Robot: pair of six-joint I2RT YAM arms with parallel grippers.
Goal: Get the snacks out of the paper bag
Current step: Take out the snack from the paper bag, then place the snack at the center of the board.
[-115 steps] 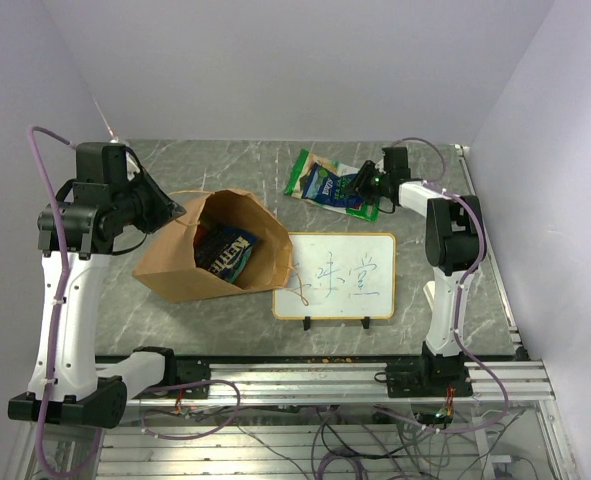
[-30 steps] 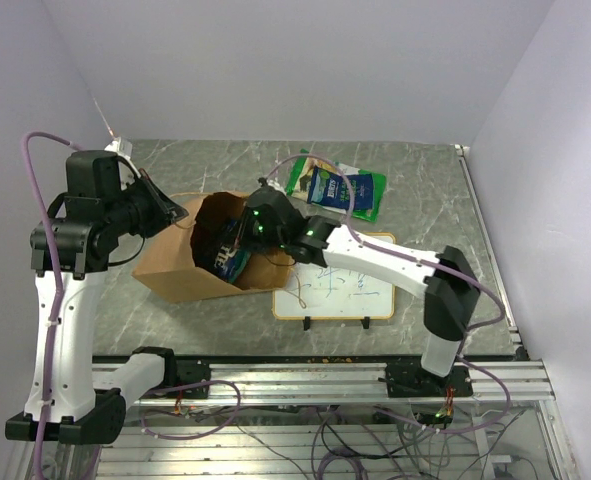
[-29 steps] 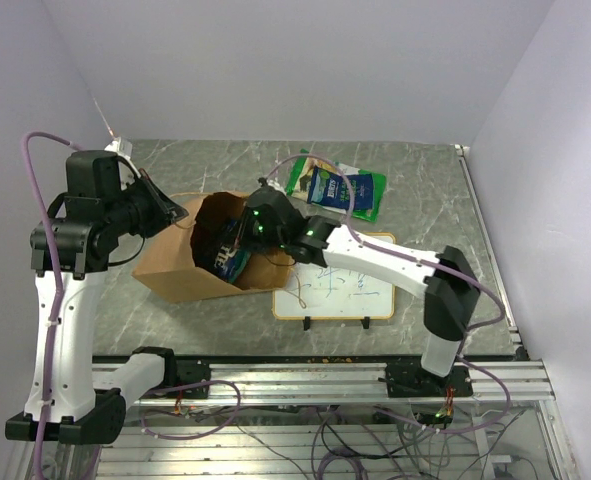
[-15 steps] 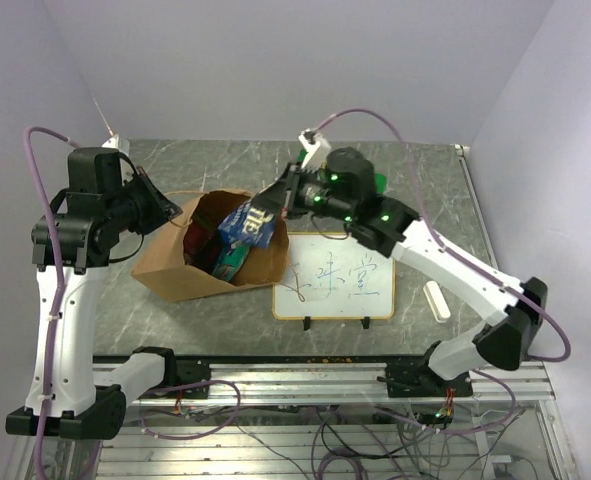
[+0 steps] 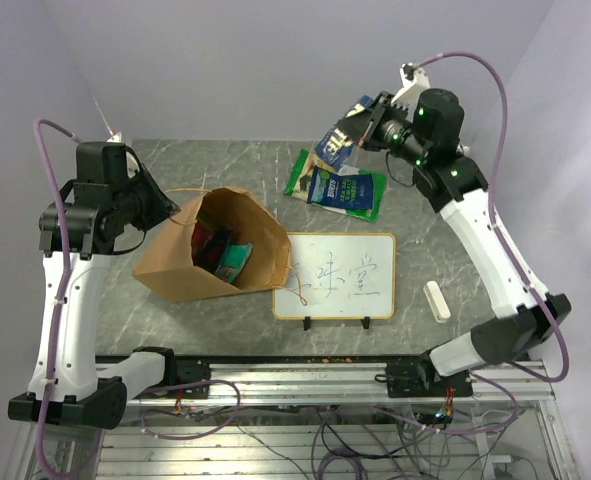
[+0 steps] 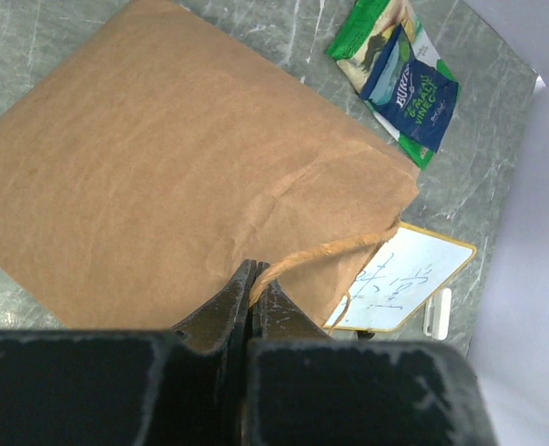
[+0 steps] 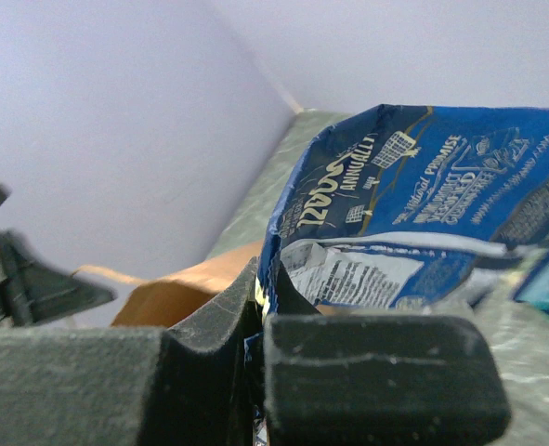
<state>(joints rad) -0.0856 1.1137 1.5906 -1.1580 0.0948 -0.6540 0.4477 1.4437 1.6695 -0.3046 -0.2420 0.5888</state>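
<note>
Part done: green chip bag [image 5: 337,188] lies out on the desk [image 5: 225,165], far side; right pincer [image 5: 360,135] clenched on a dark blue packet [image 5: 337,143], held aloft above it; left pincer [image 5: 170,212] pinches the paper bag [image 5: 170,270] rim; red and teal packets [image 5: 225,258] inside, yet to come out

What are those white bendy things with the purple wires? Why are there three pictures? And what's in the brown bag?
Those are two robot arms bolted to a table. Each ends in a two-finger pincher called a gripper. One picture looks down from above. The other two come from small cameras on the wrists, so you see dark fingers close up. The left gripper pinches the rim of the paper bag, with more snacks inside. The right gripper holds a blue snack packet up in the air. A green chip bag, a whiteboard and a white eraser lie on the table.
</note>
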